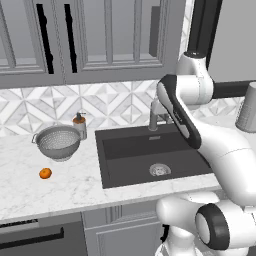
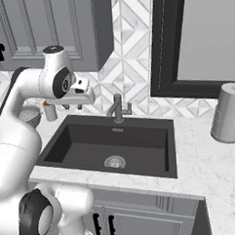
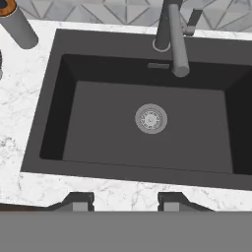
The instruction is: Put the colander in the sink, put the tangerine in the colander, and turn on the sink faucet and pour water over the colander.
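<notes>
The silvery mesh colander (image 1: 57, 141) stands on the white counter left of the sink (image 1: 130, 150), partly behind my arm in the right base view (image 2: 29, 115). The small orange tangerine (image 1: 45, 173) lies on the counter in front of the colander. The dark sink (image 3: 108, 123) holds nothing but its drain (image 3: 151, 118). The grey faucet (image 3: 172, 37) stands at the sink's back rim, spout over the basin. My gripper (image 2: 73, 107) hangs high over the sink, pointing down. It is open, and nothing is between its fingertips (image 3: 78, 202).
A soap dispenser (image 1: 80, 125) with a brown pump stands between the colander and the sink's back left corner. A grey cylindrical canister (image 2: 228, 113) stands on the counter right of the sink. Wall cabinets hang above the counter.
</notes>
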